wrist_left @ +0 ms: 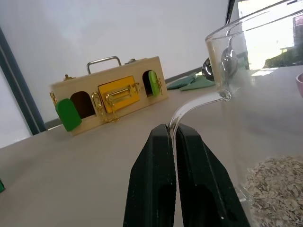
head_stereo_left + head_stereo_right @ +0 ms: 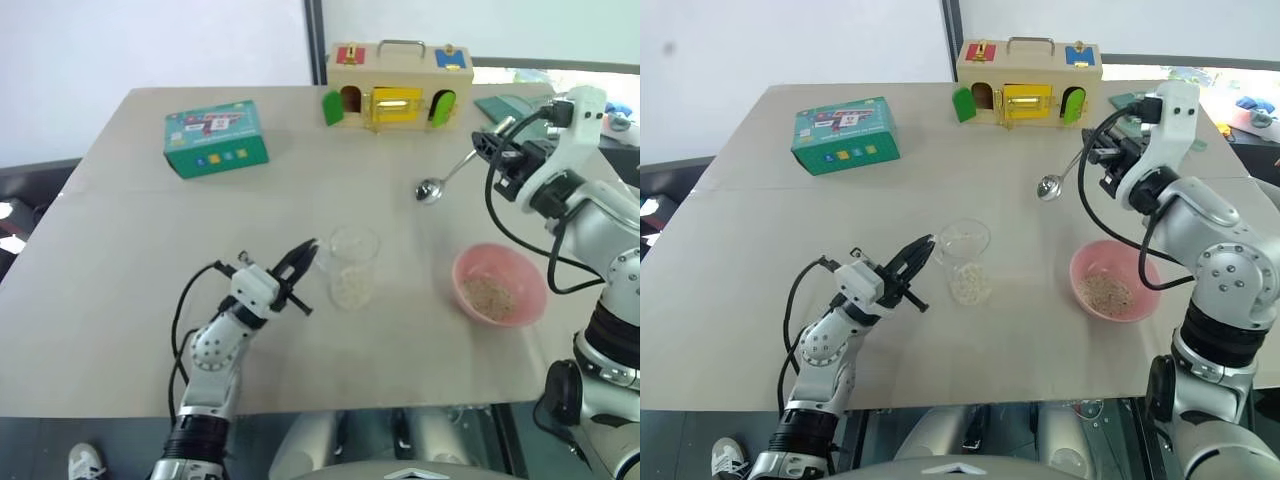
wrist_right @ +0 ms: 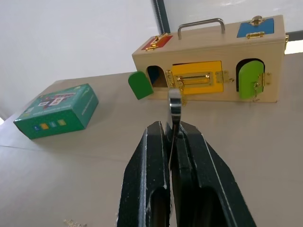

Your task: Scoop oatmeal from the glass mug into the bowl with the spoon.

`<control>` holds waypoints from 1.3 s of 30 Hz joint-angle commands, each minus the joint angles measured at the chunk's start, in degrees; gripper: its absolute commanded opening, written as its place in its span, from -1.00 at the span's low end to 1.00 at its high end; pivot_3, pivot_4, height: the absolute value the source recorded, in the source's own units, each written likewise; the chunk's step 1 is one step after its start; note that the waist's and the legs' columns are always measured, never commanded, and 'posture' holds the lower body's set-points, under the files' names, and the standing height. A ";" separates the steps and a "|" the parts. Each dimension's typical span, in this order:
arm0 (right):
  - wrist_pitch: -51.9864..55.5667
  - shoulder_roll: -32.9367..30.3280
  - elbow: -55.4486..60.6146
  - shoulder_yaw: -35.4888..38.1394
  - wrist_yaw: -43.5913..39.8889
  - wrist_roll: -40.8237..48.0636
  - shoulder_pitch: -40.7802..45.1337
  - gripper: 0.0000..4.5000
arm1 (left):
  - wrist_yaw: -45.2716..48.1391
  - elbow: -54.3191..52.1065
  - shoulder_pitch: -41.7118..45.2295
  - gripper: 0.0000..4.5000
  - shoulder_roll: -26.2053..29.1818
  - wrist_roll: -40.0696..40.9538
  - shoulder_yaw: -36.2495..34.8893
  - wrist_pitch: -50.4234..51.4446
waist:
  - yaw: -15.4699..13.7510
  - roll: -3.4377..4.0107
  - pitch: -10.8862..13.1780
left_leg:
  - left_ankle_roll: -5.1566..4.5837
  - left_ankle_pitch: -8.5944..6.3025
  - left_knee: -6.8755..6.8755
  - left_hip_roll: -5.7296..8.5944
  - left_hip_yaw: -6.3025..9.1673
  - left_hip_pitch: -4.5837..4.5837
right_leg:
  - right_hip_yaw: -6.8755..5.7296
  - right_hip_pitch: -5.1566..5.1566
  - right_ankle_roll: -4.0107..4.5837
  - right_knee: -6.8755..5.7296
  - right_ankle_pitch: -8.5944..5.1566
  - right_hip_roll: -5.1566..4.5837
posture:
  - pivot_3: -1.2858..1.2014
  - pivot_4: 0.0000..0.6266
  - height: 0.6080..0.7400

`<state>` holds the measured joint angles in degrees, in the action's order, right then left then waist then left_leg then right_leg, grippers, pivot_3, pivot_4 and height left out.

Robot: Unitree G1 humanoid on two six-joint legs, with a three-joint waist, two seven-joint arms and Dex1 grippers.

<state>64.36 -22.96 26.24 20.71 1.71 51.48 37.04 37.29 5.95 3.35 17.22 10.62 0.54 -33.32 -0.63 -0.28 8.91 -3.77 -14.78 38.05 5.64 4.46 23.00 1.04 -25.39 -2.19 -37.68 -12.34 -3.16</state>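
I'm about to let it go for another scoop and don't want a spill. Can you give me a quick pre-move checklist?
1. Left hand shut on the glass mug's handle: ok.
2. Right hand shut on the spoon: ok.
3. Glass mug upright on the table: ok.
4. Oatmeal left in the mug: ok.
5. Bowl upright beside the mug: ok.
6. Spoon bowl empty: ok.

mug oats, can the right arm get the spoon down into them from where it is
Probably yes: the mug stands open-topped and the left gripper only pinches its handle, off to one side, so the spoon has a free path down.
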 commanded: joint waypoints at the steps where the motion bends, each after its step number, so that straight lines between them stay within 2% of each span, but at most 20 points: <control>1: -0.53 -0.87 2.68 0.81 0.40 1.14 0.31 -1.00 | 1.39 0.75 -0.71 -0.99 1.78 0.86 -0.93 -3.75 | 0.00 0.00 0.00 | 0.00 0.00 0.00 0.00 0.00 0.00 | 0.00 0.00 0.00 0.00 0.00 0.00 | 0.03 -0.52 1.00; 3: -0.52 -0.99 2.76 0.84 0.50 1.33 0.23 -1.00 | 1.62 0.87 -1.00 -0.99 2.29 1.46 -0.84 -3.08 | -0.03 0.01 -0.01 | -0.01 0.00 0.00 0.00 0.00 -0.01 | 0.00 0.01 0.00 0.00 0.00 0.00 | 0.03 -0.52 1.00; 6: -0.59 -1.20 2.77 0.78 0.55 1.47 0.13 -1.00 | 2.08 -0.29 -1.29 -0.59 2.89 2.86 -0.87 -0.51 | -0.03 0.01 -0.01 | -0.19 -0.11 0.01 0.00 0.00 -0.01 | -0.01 0.02 0.00 0.00 0.00 -0.01 | 0.03 -0.52 1.00; 8: -0.71 -1.34 2.64 0.69 0.49 1.44 0.14 -1.00 | 1.42 -1.66 -1.43 -0.20 3.05 3.26 -1.04 1.65 | -0.03 0.01 -0.01 | -0.18 -0.11 0.01 0.00 0.00 -0.02 | -0.01 0.02 0.00 0.00 0.00 0.00 | 0.03 -0.52 1.00; 9: -0.75 -1.38 2.60 0.65 0.48 1.43 0.15 -1.00 | 1.23 -2.17 -1.50 -0.07 3.17 3.38 -1.07 2.48 | -0.02 0.01 -0.01 | -0.18 -0.11 0.01 0.00 0.00 -0.02 | -0.01 0.02 0.00 -0.01 0.00 0.00 | 0.03 -0.52 1.00; 10: -0.83 -1.44 2.53 0.59 0.40 1.39 0.15 -1.00 | 0.65 -2.98 -1.69 0.18 3.50 3.08 -1.30 3.84 | -0.02 0.01 -0.01 | -0.19 -0.11 0.01 0.00 0.00 -0.02 | -0.01 0.02 0.00 0.00 0.00 0.00 | 0.03 -0.52 1.00; 12: -1.01 -1.62 2.33 0.48 0.17 1.31 0.19 -1.00 | 0.72 -4.45 -1.95 0.46 4.21 4.03 -1.60 6.80 | -0.02 0.01 -0.01 | -0.18 -0.11 0.02 0.00 0.00 -0.02 | -0.01 0.03 0.00 0.00 0.00 0.00 | 0.03 -0.52 1.00; 17: -1.34 -1.80 1.96 0.11 -0.33 1.05 0.32 -1.00 | 2.52 -8.87 -3.02 0.46 6.61 7.99 -1.37 16.06 | 0.05 0.02 -0.01 | -0.18 -0.11 0.02 0.00 0.00 -0.02 | -0.01 0.03 0.00 0.00 0.00 0.00 | 0.03 -0.52 1.00; 21: -1.61 -1.88 1.82 -0.23 -0.75 0.74 0.38 -1.00 | -3.34 -12.48 -3.64 0.46 8.96 4.25 -2.74 26.09 | 0.03 0.02 -0.01 | -0.18 -0.11 0.02 0.00 0.01 -0.03 | 0.00 0.03 0.00 -0.01 0.00 0.01 | 0.03 -0.52 1.00; 24: -1.79 -1.93 1.72 -0.42 -0.90 0.64 0.39 -1.00 | -1.23 -13.48 -2.88 0.46 9.92 7.01 -2.57 30.52 | 0.01 0.02 -0.01 | -0.18 -0.11 0.02 0.00 0.01 -0.05 | -0.01 0.05 0.00 -0.01 0.00 0.01 | 0.03 -0.52 1.00; 34: -2.28 -2.04 1.90 -0.96 -1.02 0.43 0.08 -1.00 | 1.55 -11.72 0.10 0.46 8.40 9.78 -2.76 35.06 | 0.00 0.02 -0.01 | -0.01 -0.01 0.02 0.00 0.00 -0.04 | -0.01 0.05 0.00 0.00 0.00 0.01 | 0.03 -0.52 1.00; 39: -2.37 -1.98 2.17 -1.02 -0.82 0.47 -0.23 -1.00 | 1.23 -14.35 0.88 0.46 7.47 10.30 -2.03 38.65 | -0.01 0.02 -0.01 | -0.01 -0.01 0.02 -0.01 0.00 -0.04 | -0.01 0.04 0.00 0.00 0.00 0.01 | 0.03 -0.52 1.00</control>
<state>63.45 -24.35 26.25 19.09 0.98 51.82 36.48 38.62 -5.49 3.64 24.81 19.98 -1.61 3.88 -0.64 -0.26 8.90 -3.78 -14.79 38.06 5.63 4.46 22.96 1.04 -25.34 -2.20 -37.68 -12.34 -3.15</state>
